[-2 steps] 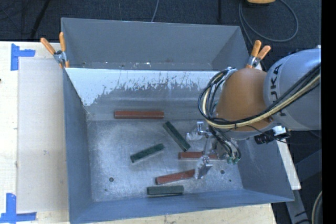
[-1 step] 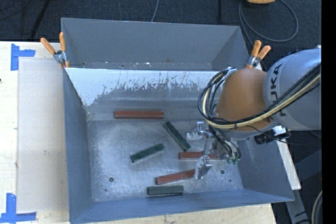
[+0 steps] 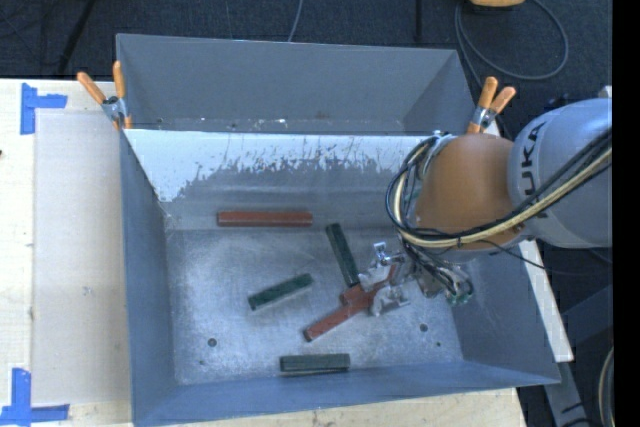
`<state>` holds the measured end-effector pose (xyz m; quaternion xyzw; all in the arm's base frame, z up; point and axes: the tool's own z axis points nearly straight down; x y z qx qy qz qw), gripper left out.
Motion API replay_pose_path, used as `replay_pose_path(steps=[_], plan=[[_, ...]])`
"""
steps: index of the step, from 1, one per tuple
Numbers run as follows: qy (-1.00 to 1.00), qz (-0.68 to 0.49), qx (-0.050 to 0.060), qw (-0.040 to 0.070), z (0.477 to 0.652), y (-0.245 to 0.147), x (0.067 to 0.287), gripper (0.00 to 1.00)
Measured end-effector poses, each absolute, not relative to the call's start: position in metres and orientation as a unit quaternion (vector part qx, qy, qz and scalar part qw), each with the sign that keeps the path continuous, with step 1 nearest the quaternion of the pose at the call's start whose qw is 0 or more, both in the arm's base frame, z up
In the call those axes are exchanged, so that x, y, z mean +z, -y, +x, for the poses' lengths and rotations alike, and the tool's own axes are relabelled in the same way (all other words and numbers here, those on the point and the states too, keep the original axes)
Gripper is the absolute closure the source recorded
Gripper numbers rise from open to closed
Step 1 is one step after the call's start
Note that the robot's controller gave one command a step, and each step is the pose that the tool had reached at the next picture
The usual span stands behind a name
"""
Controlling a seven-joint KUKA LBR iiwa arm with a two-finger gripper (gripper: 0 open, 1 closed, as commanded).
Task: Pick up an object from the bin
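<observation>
My gripper (image 3: 383, 287) is low in the bin's right half, under the orange wrist cover. It sits at the upper right end of a reddish-brown bar (image 3: 333, 317), which lies slanted on the floor and runs down to the left. A dark green bar (image 3: 341, 253) lies just left of the gripper, its lower end close to the reddish-brown bar's upper end. Whether the reddish-brown bar is gripped is hidden by the gripper's body.
Another dark green bar (image 3: 280, 292) lies mid-floor to the left. A longer reddish-brown bar (image 3: 265, 218) rests along the foot of the back wall. A dark bar (image 3: 315, 364) lies near the front wall. The arm covers the bin's right side.
</observation>
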<state>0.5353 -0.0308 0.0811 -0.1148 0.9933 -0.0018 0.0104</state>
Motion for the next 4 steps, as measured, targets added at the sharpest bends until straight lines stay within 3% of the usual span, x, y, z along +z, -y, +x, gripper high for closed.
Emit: replay_pose_path(steps=[1,2,3,4], plan=[[-0.993,-0.115,-0.002,0.010,0.535,0.031,0.081,1.00],[-0.995,-0.100,0.000,0.003,0.522,0.030,0.235,1.00],[-0.995,-0.099,0.000,0.000,0.520,0.030,0.233,0.00],[-0.995,-0.099,0.000,0.000,0.520,0.030,0.233,0.00]])
